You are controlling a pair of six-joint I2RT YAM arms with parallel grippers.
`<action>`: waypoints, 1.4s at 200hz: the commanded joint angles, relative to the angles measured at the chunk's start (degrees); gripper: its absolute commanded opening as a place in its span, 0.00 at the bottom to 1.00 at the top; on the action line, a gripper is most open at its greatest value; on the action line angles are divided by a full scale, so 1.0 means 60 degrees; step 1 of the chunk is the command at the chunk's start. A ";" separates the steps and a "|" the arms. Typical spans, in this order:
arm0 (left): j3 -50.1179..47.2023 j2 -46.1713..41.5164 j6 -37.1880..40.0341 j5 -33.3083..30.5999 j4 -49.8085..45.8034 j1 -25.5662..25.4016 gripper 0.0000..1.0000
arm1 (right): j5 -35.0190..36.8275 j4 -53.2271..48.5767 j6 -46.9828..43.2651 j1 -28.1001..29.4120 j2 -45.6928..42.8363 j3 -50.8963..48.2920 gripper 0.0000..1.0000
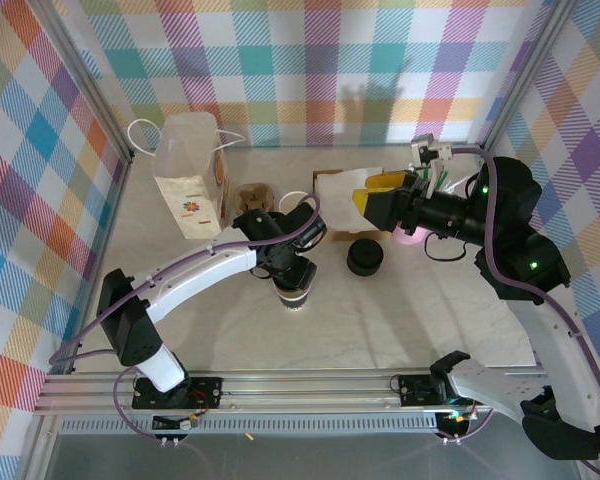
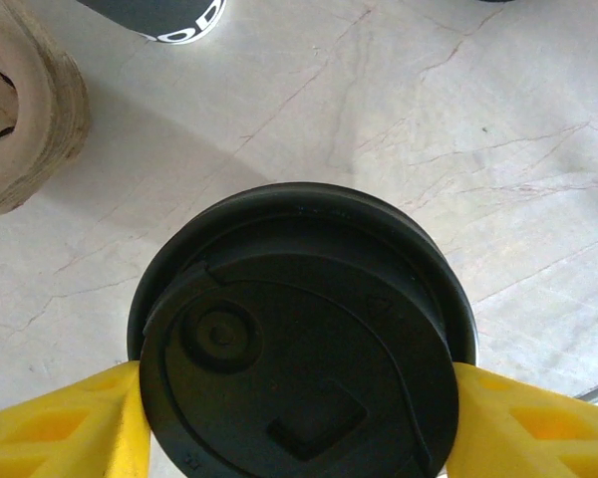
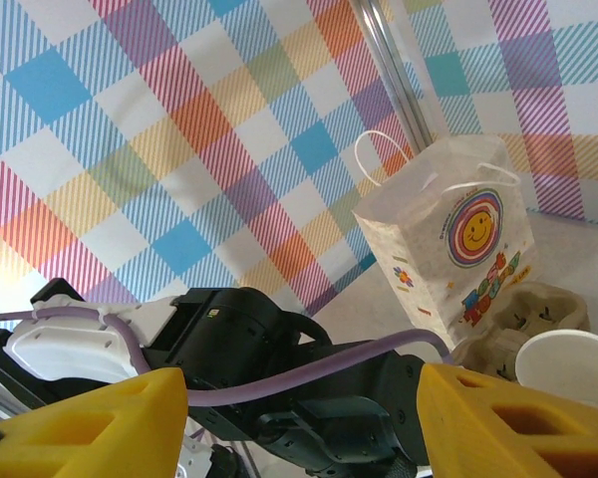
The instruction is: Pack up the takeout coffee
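- Paper bag (image 1: 185, 182): stands upright near the desk's (image 1: 430, 320) far left corner. It is white with colourful print and string handles at its open top.
- Cardboard cup carrier (image 1: 252, 196): lies just right of the bag, toward the far edge.
- Lidless white cup (image 3: 568, 366): seen from the right wrist, it sits beside the carrier with its mouth up.
- Left tool (image 1: 293, 282): reaches over the middle of the desk and points down at the takeout coffee. In the left wrist view its yellow fingers (image 2: 50, 428) stand one on each side of the cup. The lid covers the place where the pads would meet the cup wall, so I cannot tell whether they press it or stand just clear.
- Takeout coffee (image 1: 296, 300): stands on the desk about midway between the left and right edges, nearer the near edge than the far one. Its long axis is vertical, with its base on the desk and its black lid (image 2: 299, 329) up. The lid's sip recess lies on the side nearer the left wrist camera.
- Stack of black lids (image 1: 365, 257): sits right of the cup and well apart from it.
- Right tool (image 1: 373, 205): is held off the desk toward the far right, pointing left. Its jaws are wide and nothing is between them.
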 commanded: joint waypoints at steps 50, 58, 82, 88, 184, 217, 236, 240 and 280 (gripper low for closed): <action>0.0535 0.0487 -0.0064 -0.0325 -0.0655 -0.0070 0.69 | 0.0071 -0.0086 -0.0246 0.0017 -0.0120 -0.0038 0.62; 0.0533 0.0505 -0.0063 -0.0313 -0.0677 -0.0070 0.69 | 0.0054 -0.0080 -0.0266 0.0020 -0.0115 -0.0030 0.62; 0.0493 0.0563 -0.0040 -0.0300 -0.0698 -0.0070 0.70 | 0.0062 -0.0103 -0.0280 0.0014 -0.0117 -0.0049 0.62; 0.0492 0.0584 -0.0033 -0.0302 -0.0731 -0.0070 0.70 | 0.0053 -0.0107 -0.0289 0.0015 -0.0119 -0.0050 0.62; 0.0130 0.0711 -0.0116 -0.0184 -0.0603 -0.0070 0.72 | 0.0037 -0.0113 -0.0305 0.0013 -0.0048 -0.0018 0.62; 0.0071 0.0752 -0.0137 -0.0072 -0.0479 -0.0077 0.73 | 0.0024 -0.0081 -0.0298 0.0012 -0.0017 -0.0006 0.62; 0.0050 0.0784 -0.0148 0.0007 -0.0423 -0.0070 0.73 | 0.0036 -0.0098 -0.0286 0.0013 -0.0001 0.0008 0.62; 0.0036 0.0777 -0.0149 0.0030 -0.0406 -0.0070 0.73 | 0.0017 -0.0093 -0.0290 0.0017 -0.0001 0.0008 0.62; -0.0081 0.0828 -0.0154 0.0171 -0.0344 -0.0070 0.74 | 0.0029 -0.0097 -0.0335 0.0012 0.0023 0.0009 0.62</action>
